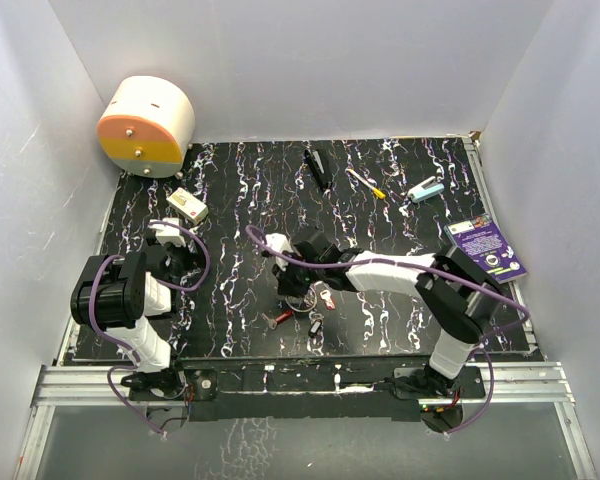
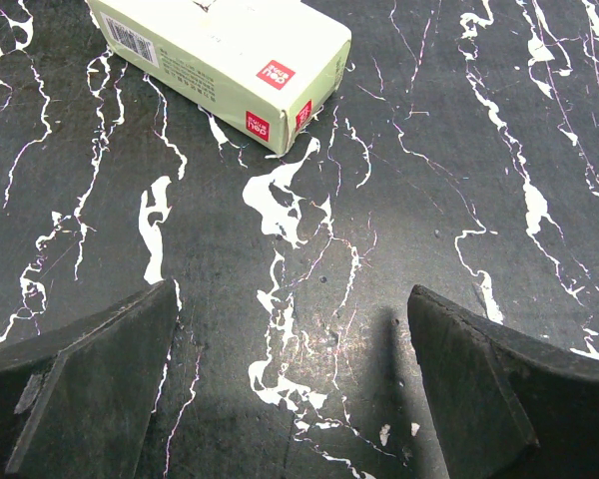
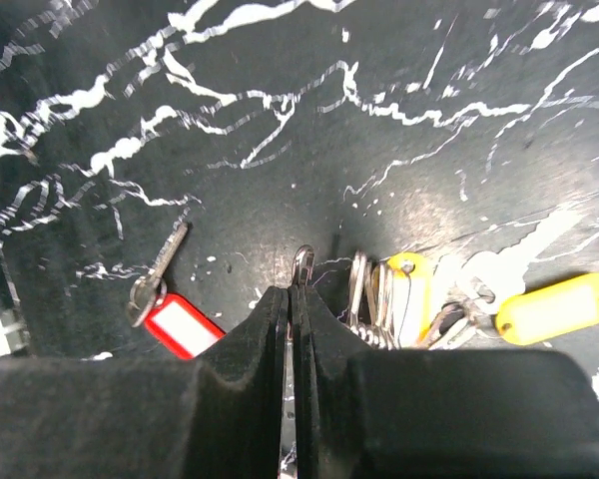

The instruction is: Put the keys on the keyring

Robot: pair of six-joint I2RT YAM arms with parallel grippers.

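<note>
Tabletop (image 1: 240, 200) black with white veins, white walls (image 1: 310, 60), right claw (image 3: 292, 299) pinching keyring (image 3: 301, 261)

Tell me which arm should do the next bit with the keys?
Right. The right gripper is shut on the thin silver wire keyring, with a red-tagged metal key and yellow-tagged keys beside it. The left gripper hangs open far off by a pale green cardboard box.

Shiny metal keys (image 3: 168, 257), glossy red plastic tag (image 3: 185, 325), matt marbled tabletop (image 3: 280, 150)

Plain white walls (image 1: 310, 70) enclose a black marbled tabletop (image 1: 250, 190) (white veins), evenly lit
</note>
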